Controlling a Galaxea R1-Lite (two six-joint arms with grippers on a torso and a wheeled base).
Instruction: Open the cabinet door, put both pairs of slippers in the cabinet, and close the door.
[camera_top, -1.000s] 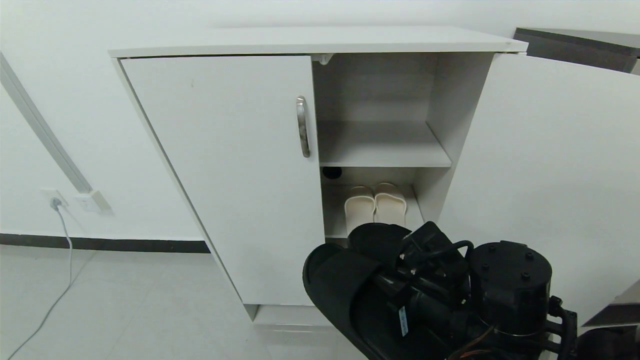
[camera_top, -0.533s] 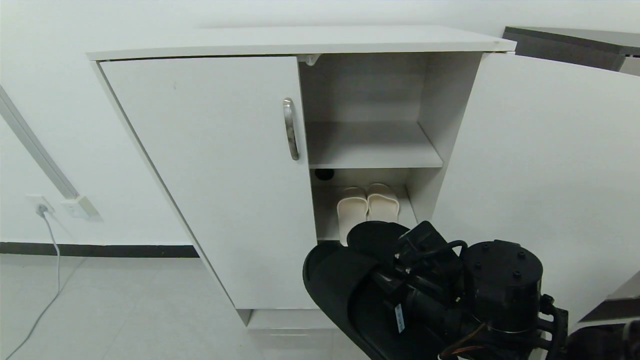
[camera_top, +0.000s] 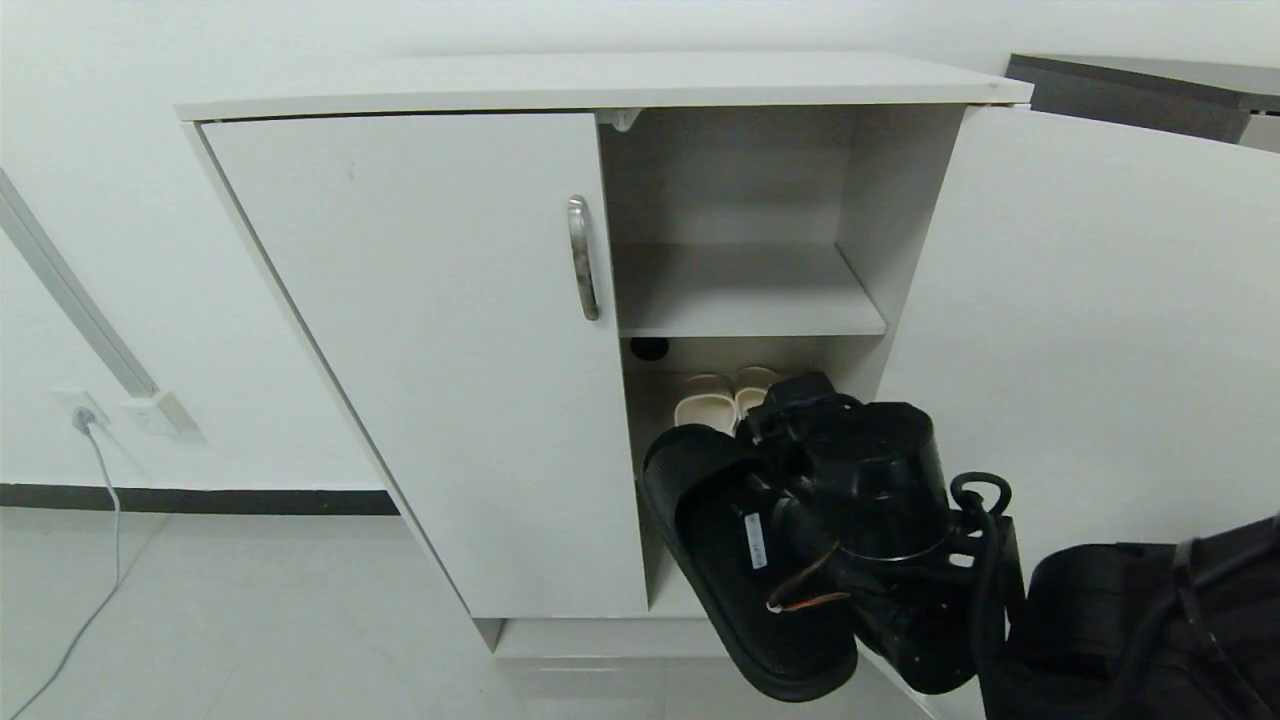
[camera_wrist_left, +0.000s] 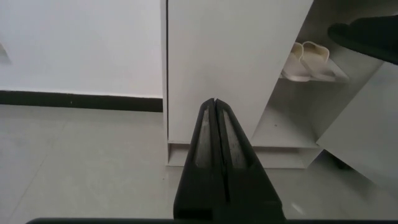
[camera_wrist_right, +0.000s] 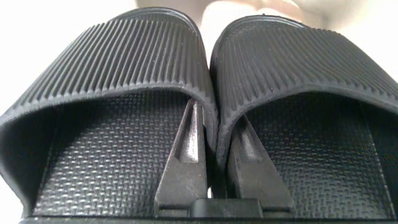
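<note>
The white cabinet (camera_top: 600, 80) has its left door (camera_top: 420, 350) closed and its right door (camera_top: 1100, 330) swung wide. A white pair of slippers (camera_top: 715, 398) (camera_wrist_left: 311, 57) lies on the lower shelf, partly hidden behind my right arm. My right gripper (camera_wrist_right: 214, 162) is shut on the black pair of slippers (camera_top: 740, 560) (camera_wrist_right: 211, 81), pinching their two inner side walls together. It holds them at the mouth of the lower compartment, just in front of the white pair. My left gripper (camera_wrist_left: 214, 124) is shut and holds nothing, low over the floor facing the cabinet's base.
The upper shelf (camera_top: 740, 290) is bare. A metal handle (camera_top: 583, 258) sits on the closed door. A wall socket with a cable (camera_top: 80, 415) is at the left above the tiled floor (camera_top: 250, 620). A dark piece of furniture (camera_top: 1140, 90) stands behind the open door.
The right arm has carried the black slippers forward to the cabinet opening, now covering most of the white pair. The head camera shifted slightly right earlier.
</note>
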